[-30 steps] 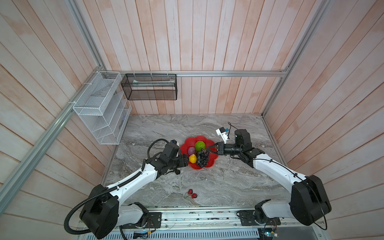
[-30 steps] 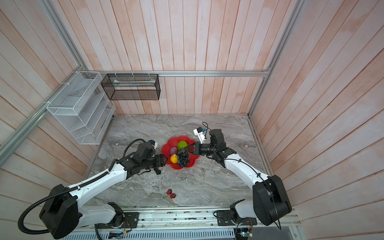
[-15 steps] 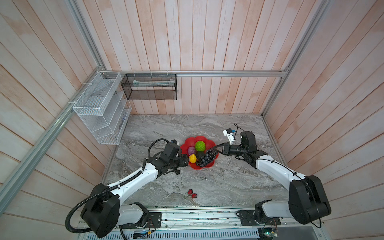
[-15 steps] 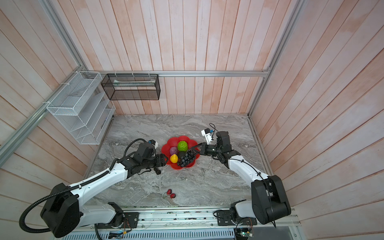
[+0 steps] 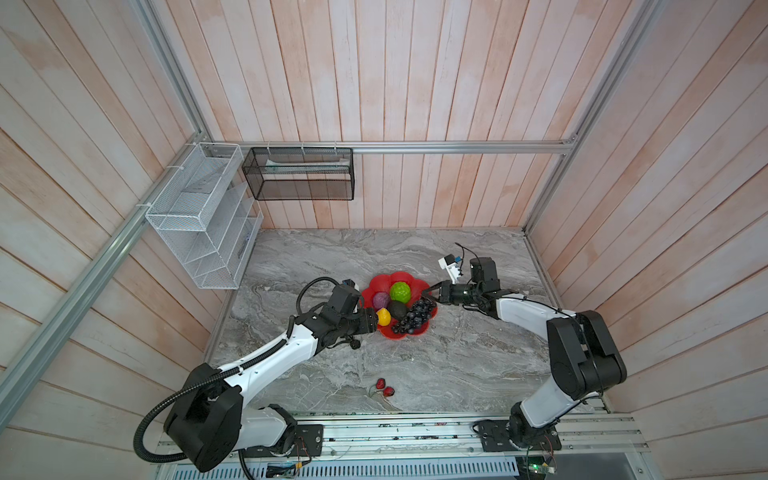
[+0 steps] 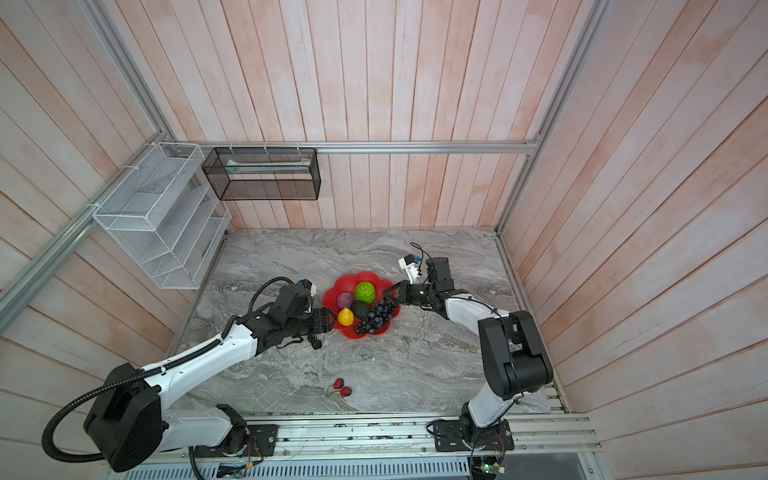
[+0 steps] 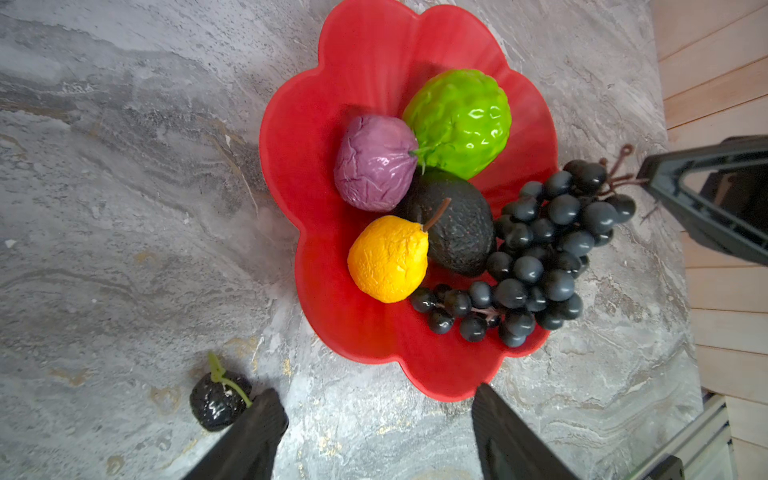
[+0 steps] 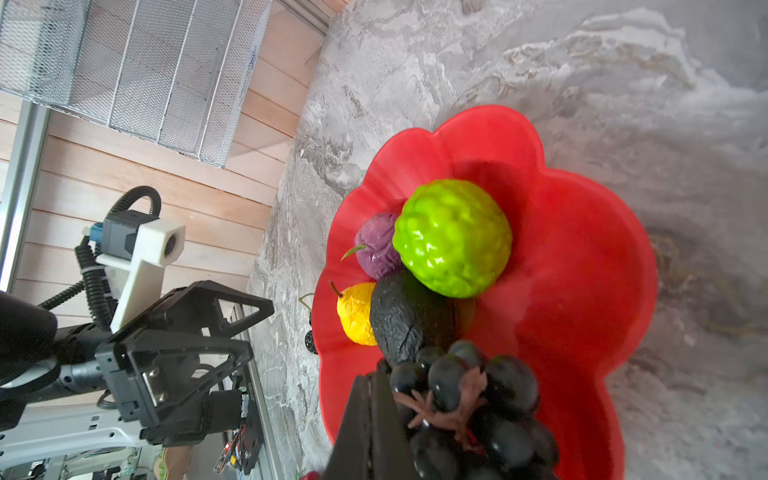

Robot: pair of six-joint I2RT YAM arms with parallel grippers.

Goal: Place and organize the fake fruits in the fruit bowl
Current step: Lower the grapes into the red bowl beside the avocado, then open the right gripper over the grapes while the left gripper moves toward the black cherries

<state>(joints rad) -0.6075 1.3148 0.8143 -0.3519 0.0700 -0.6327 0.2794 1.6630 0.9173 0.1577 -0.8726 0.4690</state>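
Your bowl (image 5: 379,283) sits near the middle of the desk (image 5: 316,257), between your two arms. Inside it the green ball (image 5: 400,291) lies on the side toward the back wall. The purple fruit (image 5: 381,300) touches it on the side of your left arm. The avocado (image 5: 397,309) lies just in front of both, and the lemon (image 5: 383,317) rests against the avocado near the left rim.

The grapes (image 5: 413,318) stretch along the right side of the bowl, against the avocado. In the left wrist view their stem end reaches past the rim and hangs over the desk.

Your right gripper (image 5: 426,292) is at that stem end, and its jaws are closed on the stem of the grapes. In the right wrist view the brown twigs lie right beside one of its fingers (image 8: 368,415).

Your left gripper (image 5: 373,324) is low at the left rim of the bowl, just beside the lemon. Its jaws stand wide and hold nothing. In the left wrist view one of its fingers (image 7: 494,419) is right at the rim. The other is just beside a small dark berry (image 7: 216,401), which lies on the desk outside the bowl.

Two strawberries (image 5: 384,387) lie together on the desk near its front edge, well apart from the bowl.
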